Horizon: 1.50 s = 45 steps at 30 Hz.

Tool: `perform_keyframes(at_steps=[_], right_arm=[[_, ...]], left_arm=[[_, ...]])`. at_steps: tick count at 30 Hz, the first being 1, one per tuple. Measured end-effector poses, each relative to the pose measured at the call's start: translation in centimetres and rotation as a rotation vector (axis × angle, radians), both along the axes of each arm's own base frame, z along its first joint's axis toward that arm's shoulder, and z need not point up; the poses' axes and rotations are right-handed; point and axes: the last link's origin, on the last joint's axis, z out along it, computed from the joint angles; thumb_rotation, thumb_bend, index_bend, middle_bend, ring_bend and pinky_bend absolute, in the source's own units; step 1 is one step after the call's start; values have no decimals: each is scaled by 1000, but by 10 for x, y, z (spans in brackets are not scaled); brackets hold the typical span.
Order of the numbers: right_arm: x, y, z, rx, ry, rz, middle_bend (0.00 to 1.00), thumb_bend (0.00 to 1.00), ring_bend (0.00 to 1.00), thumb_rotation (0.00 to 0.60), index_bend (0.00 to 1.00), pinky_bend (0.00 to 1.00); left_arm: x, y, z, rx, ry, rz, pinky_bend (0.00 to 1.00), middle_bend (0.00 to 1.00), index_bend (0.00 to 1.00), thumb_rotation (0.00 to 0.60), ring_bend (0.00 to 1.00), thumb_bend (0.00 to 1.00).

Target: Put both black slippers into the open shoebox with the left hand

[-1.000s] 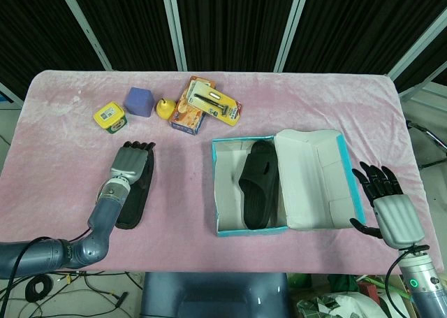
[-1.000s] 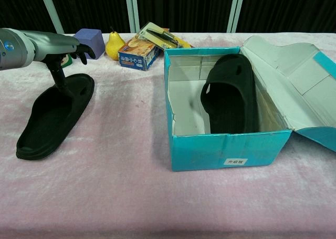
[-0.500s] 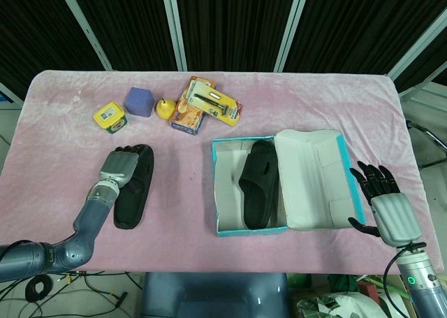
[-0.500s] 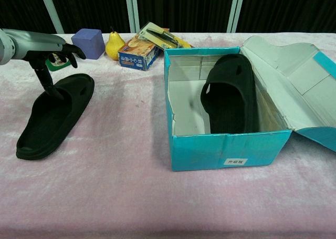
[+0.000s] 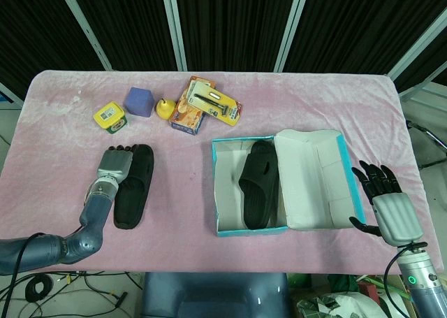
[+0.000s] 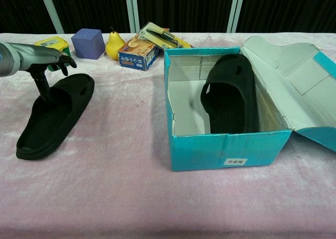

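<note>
One black slipper (image 5: 133, 186) lies flat on the pink desk (image 5: 293, 101), at nine o'clock from the shoebox (image 5: 279, 182); the other slipper (image 5: 258, 182) leans inside it. The left robot hand (image 5: 115, 160) touches the loose slipper's left edge, its grip unclear. The right robot hand (image 5: 385, 199) hangs spread, empty, at three o'clock.

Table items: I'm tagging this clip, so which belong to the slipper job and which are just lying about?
Part of the job:
- slipper on the cloth
- slipper in the box
- open shoebox
- left hand, above the slipper's edge

Lying about:
- purple cube
- yellow pear
- yellow-green container
- orange packet
- carded tool
- right hand, idle by the box
</note>
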Motion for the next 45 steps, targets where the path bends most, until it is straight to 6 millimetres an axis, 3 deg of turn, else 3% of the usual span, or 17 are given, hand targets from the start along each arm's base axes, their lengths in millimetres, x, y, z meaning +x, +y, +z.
perform_keyframes(at_steps=[4, 9, 13, 19, 28, 37, 40, 45], right_arm=[[-2, 0, 0, 1, 2, -8, 0, 77, 0, 600, 0, 15], [-2, 0, 0, -1, 1, -11, 0, 77, 0, 600, 0, 15], [-2, 0, 1, -1, 2, -11, 0, 77, 0, 600, 0, 15], [-2, 0, 0, 1, 3, -10, 0, 78, 0, 600, 0, 15], [2, -2, -3, 11, 5, 6, 0, 77, 0, 600, 0, 15], [1, 3, -1, 3, 1, 3, 0, 77, 0, 600, 0, 15], [1, 3, 0, 0, 1, 5, 0, 77, 0, 600, 0, 15], [2, 3, 1, -1, 1, 11, 0, 77, 0, 600, 0, 15]], left_arm=[[0, 3, -7, -20, 4, 10, 169, 188, 113, 600, 132, 0], [3, 5, -11, -31, -44, 24, 317, 360, 251, 600, 323, 7], [5, 6, -11, -21, -70, 12, 383, 444, 314, 600, 392, 16], [5, 4, -4, 20, -132, 4, 448, 481, 357, 600, 427, 16], [16, -8, 14, 70, -500, 2, 472, 482, 370, 600, 427, 8], [67, -19, 20, 87, -920, -184, 474, 483, 384, 600, 427, 0], [90, -20, 9, 125, -1030, -269, 474, 483, 392, 600, 426, 0], [113, -13, -9, 162, -1097, -329, 473, 480, 388, 600, 423, 0]])
